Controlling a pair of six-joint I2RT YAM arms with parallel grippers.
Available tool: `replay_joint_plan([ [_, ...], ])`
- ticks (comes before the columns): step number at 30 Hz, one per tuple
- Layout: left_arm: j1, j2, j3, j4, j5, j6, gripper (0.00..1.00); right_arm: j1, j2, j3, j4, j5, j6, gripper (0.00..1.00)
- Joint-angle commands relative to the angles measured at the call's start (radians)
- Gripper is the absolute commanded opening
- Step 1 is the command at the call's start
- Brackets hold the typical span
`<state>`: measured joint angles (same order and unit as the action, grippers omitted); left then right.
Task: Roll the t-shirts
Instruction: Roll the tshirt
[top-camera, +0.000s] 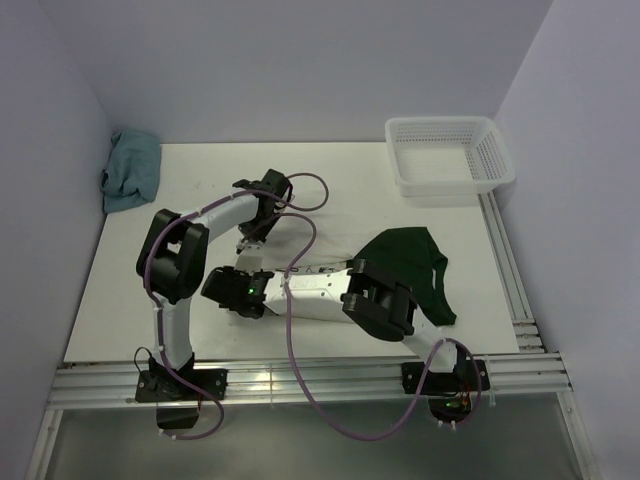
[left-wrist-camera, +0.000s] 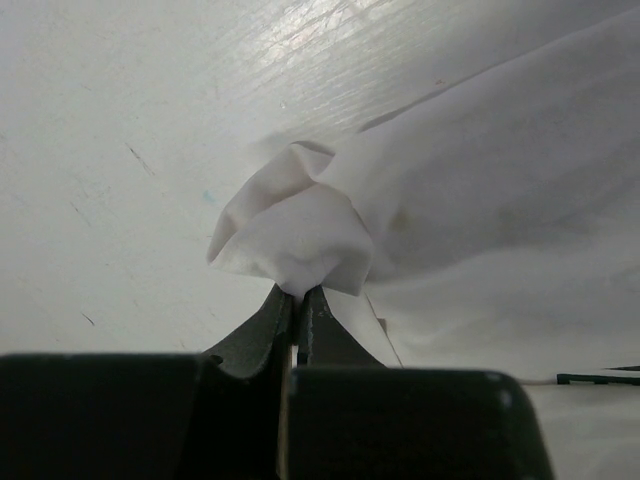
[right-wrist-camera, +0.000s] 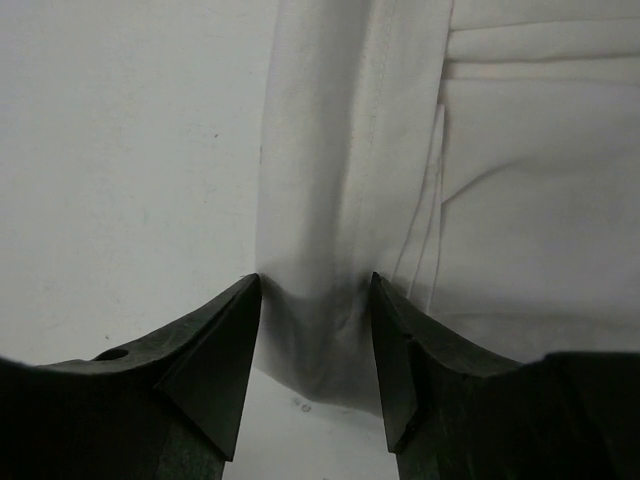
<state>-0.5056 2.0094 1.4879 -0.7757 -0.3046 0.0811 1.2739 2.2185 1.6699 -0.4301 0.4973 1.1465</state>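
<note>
The white t-shirt lies across the table's middle; a separate dark green t-shirt shows to its right, while my right arm covers most of the cream-white body. In the left wrist view my left gripper is shut on a bunched corner of the white cloth, with the shirt spreading off to the right. Seen from above, that gripper points down just past the right one. My right gripper is open, its fingers straddling a folded edge of the shirt that lies flat on the table. From above it sits at centre-left.
A white mesh basket stands at the back right. A teal-blue cloth is heaped in the back left corner. Metal rails run along the table's right edge and front edge. Purple cables loop over both arms.
</note>
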Motion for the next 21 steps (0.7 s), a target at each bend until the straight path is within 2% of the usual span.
replay_joint_plan([
  [1,-0.011,0.006,0.040,0.003,0.002,-0.020,0.00,0.007,0.021,0.056,-0.027,0.000,-0.016,0.57],
  [7,-0.019,0.009,0.041,0.001,0.002,-0.020,0.00,0.019,0.033,0.073,-0.038,0.001,-0.017,0.60],
  [12,-0.022,0.012,0.040,0.000,0.002,-0.020,0.00,0.041,0.067,0.160,-0.156,0.052,-0.022,0.62],
  [21,-0.027,0.014,0.037,0.000,0.001,-0.018,0.00,0.044,0.135,0.218,-0.216,0.015,-0.002,0.61],
])
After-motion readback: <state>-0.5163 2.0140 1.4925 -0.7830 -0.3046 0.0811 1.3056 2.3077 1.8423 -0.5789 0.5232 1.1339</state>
